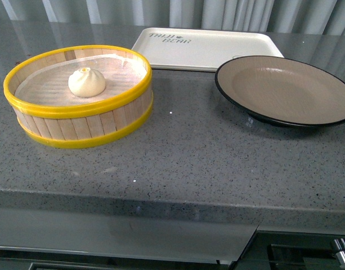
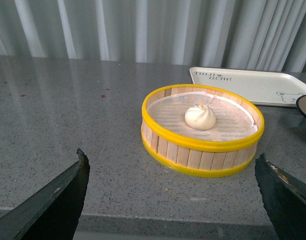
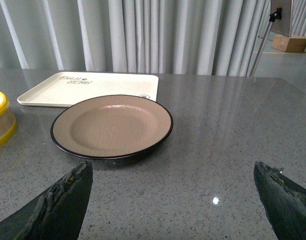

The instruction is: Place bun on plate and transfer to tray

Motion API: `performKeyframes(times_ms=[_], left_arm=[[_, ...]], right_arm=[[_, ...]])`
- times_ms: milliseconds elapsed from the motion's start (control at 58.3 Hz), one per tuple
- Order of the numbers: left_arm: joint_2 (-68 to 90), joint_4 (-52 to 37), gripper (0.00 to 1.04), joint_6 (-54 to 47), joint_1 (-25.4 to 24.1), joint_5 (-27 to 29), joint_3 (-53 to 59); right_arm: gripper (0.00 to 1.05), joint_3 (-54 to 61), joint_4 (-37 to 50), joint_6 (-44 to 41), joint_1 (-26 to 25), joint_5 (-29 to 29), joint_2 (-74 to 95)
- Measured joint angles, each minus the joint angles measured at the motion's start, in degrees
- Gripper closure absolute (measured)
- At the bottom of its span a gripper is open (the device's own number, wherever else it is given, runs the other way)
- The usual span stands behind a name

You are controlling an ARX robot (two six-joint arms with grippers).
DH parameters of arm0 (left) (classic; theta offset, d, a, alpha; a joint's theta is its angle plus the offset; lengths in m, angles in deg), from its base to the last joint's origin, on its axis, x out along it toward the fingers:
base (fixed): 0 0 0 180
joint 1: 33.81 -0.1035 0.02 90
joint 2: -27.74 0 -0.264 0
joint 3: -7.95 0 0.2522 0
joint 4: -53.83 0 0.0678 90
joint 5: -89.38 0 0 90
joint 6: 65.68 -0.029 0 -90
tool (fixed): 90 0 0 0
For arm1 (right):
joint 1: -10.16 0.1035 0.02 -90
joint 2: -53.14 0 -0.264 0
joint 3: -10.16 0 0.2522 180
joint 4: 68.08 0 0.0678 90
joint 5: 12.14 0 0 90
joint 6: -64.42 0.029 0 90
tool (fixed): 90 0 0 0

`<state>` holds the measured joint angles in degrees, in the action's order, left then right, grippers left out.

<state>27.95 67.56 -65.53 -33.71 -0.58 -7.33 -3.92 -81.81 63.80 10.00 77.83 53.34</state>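
The white bun sits inside a yellow-rimmed wooden steamer basket at the left of the counter; it also shows in the left wrist view. The beige plate with a black rim lies empty at the right, also in the right wrist view. The cream tray lies behind, between them, empty. My left gripper is open, short of the basket near the counter's front edge. My right gripper is open, short of the plate. Neither gripper shows in the front view.
The grey speckled counter has its front edge close to the camera. Pale curtains hang behind the counter. The plate's rim overlaps the tray's near right corner in the front view.
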Motion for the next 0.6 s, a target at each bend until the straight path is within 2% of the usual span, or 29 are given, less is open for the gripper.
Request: performKeyframes(times_ms=[600], left_arm=[[0.0, 0.0, 0.07, 0.0, 0.0, 0.0, 0.0]], right_arm=[[0.08, 0.0, 0.0, 0.02, 0.0, 0.0, 0.0]])
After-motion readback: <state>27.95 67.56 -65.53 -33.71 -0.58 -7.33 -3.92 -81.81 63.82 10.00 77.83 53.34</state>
